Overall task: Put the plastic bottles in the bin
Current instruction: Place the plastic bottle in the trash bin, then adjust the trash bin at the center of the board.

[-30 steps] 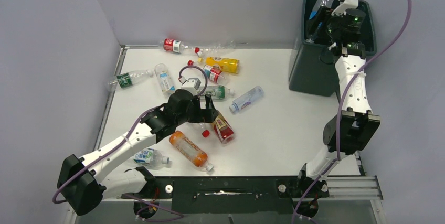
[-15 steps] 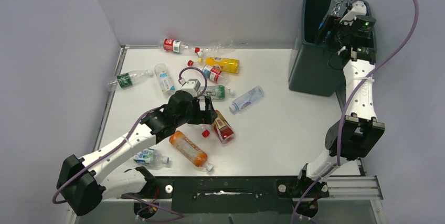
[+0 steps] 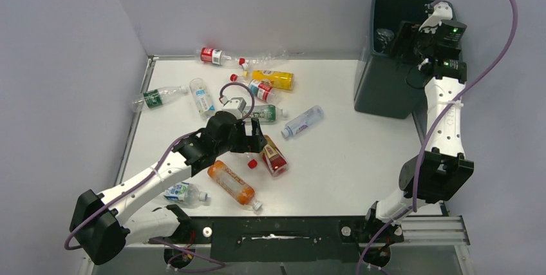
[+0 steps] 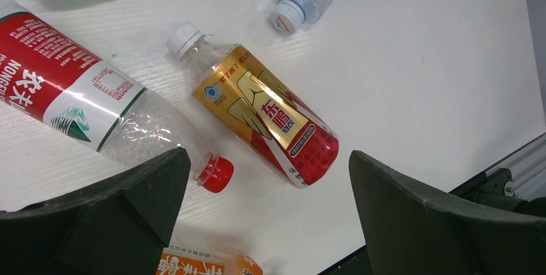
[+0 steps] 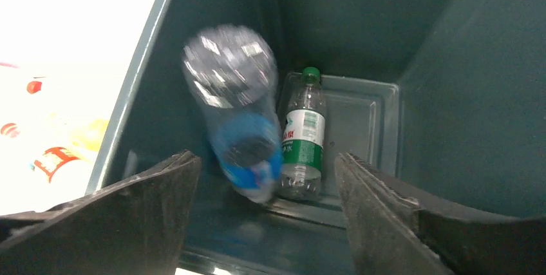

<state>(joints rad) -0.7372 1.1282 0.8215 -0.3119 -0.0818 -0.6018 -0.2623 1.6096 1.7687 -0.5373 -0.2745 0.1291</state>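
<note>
Bin: green-label bottle, blurred blue-label bottle inside | right gripper parted, empty | left gripper wide

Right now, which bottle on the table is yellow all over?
The yellow bottle lying near the back of the table, beside a red-labelled one. Only it is yellow throughout.

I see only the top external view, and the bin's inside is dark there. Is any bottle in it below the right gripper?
Observer: Right wrist view: a blurred blue-labelled bottle is inside the bin, clear of the right gripper, jaws open.
Operator: Anything else inside?
Observer: A green-capped bottle lies on the bin's floor.
Operator: And under the left gripper?
Observer: Left wrist view: a gold-and-red bottle lies framed between its open jaws.
</note>
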